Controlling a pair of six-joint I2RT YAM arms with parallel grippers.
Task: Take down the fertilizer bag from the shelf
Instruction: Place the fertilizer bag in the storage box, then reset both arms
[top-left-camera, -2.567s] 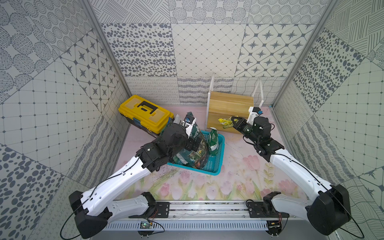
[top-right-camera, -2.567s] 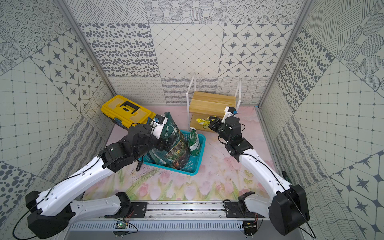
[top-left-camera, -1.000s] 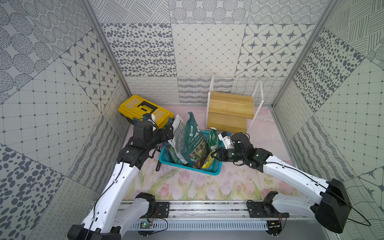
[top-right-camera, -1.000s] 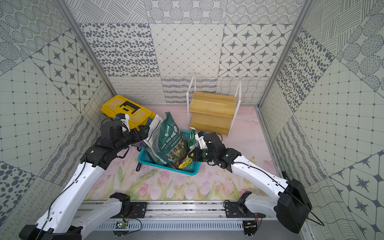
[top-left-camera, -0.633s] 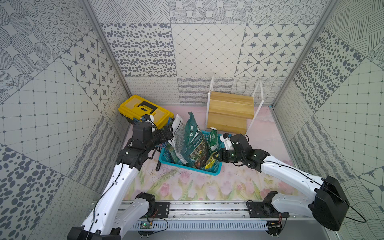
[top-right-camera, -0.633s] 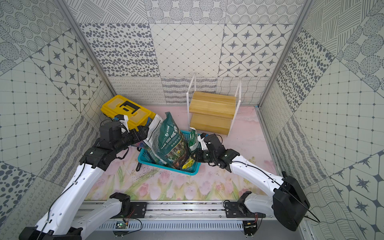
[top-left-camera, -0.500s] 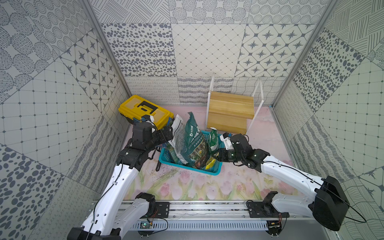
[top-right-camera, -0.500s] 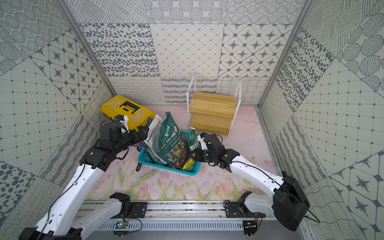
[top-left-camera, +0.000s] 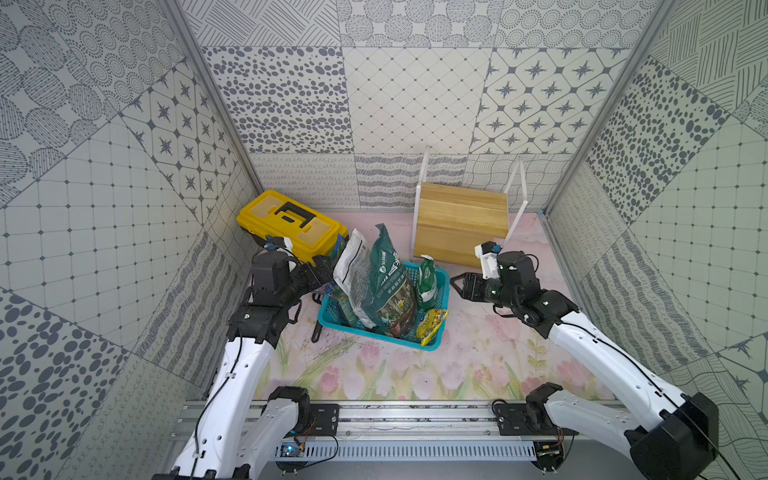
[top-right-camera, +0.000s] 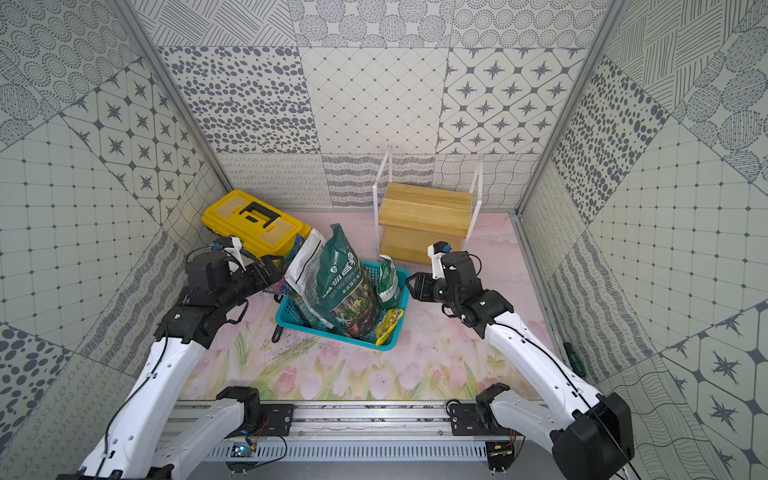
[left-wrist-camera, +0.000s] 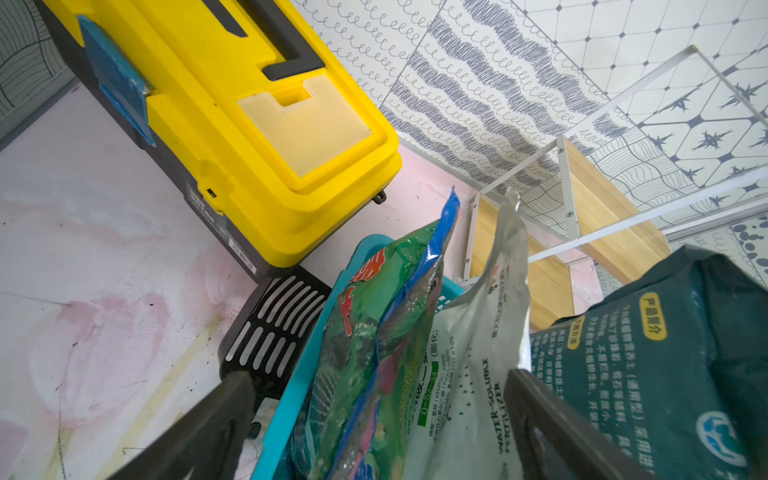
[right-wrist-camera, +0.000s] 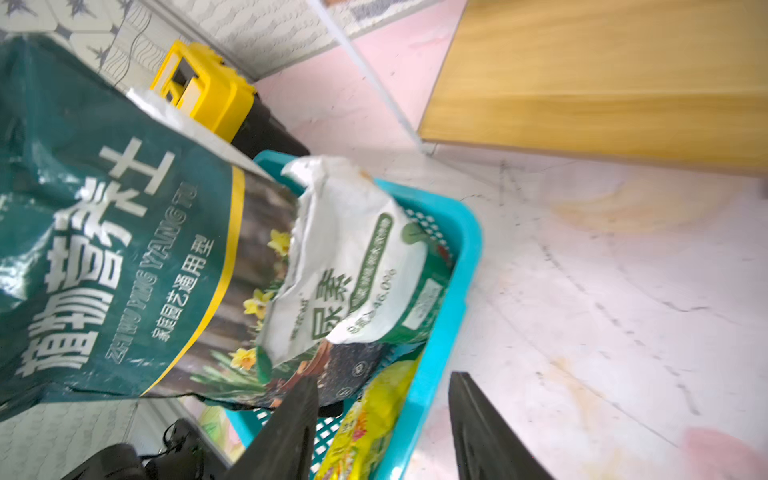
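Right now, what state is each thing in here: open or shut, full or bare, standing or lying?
Shelf, upright, both boards bare.
Toolbox, lid shut.
Basket, packed with bags.
Big green bag, standing in the basket.
Yellow bag, slumped at the basket's near corner.
Left end effector, open, beside the bags.
Right end effector, open, holding nothing.

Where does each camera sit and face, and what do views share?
Top views: high over the base rail, looking down and forward at the teal plastic basket and two-tier wooden shelf; left arm, right arm, left gripper and right gripper show.
Left wrist: on the left arm, facing the yellow plastic toolbox; its open fingers show.
Right wrist: on the right arm, facing the basket's bags; its open fingers show.
Shared: both wrist views see basket, toolbox and shelf.
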